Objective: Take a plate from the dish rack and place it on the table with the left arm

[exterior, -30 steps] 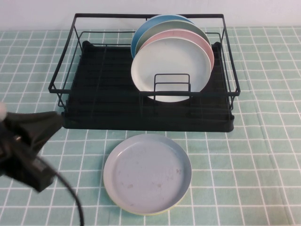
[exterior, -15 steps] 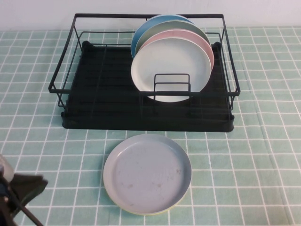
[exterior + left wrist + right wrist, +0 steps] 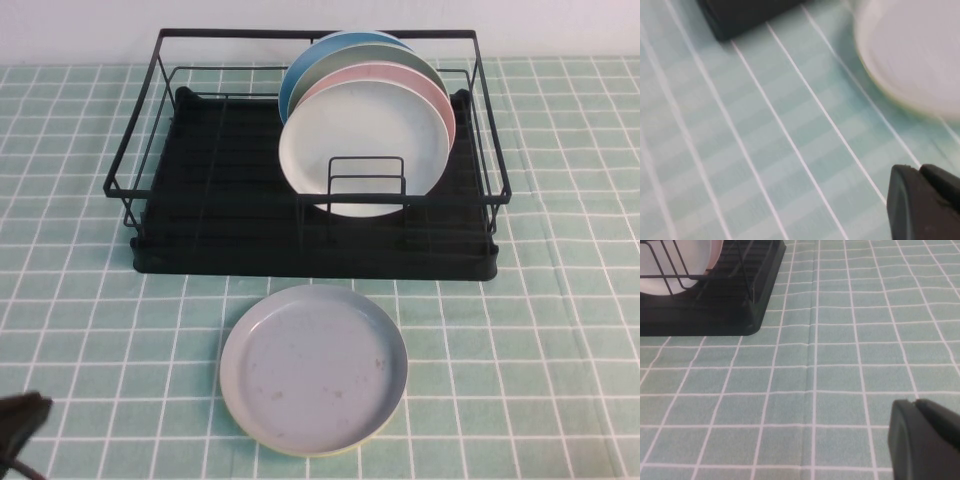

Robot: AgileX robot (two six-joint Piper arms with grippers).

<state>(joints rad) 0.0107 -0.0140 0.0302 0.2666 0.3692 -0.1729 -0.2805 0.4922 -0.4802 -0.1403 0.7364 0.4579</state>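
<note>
The pale grey-blue plate [image 3: 313, 368] lies flat on the mint-green grid table [image 3: 560, 330], in front of the black dish rack [image 3: 220, 205]. A thin yellowish edge shows under its near rim. My left gripper [image 3: 35, 407] is at the bottom left corner of the high view, well left of the plate, and only its tip shows there. In the left wrist view it [image 3: 919, 169] is shut and empty above the cloth, with the plate [image 3: 920, 50] and a rack corner [image 3: 745, 15] beyond. My right gripper [image 3: 916, 402] is shut and empty over bare cloth.
Several plates stand upright in the right half of the rack: a creamy-white one [image 3: 365, 150] in front, with pink, green and blue ones behind. A small wire divider [image 3: 366, 180] stands before them. The rack's corner [image 3: 705, 310] shows in the right wrist view.
My left arm has drawn back toward the near left corner and has almost left the high view. The grey-blue plate and the rack have not moved.
</note>
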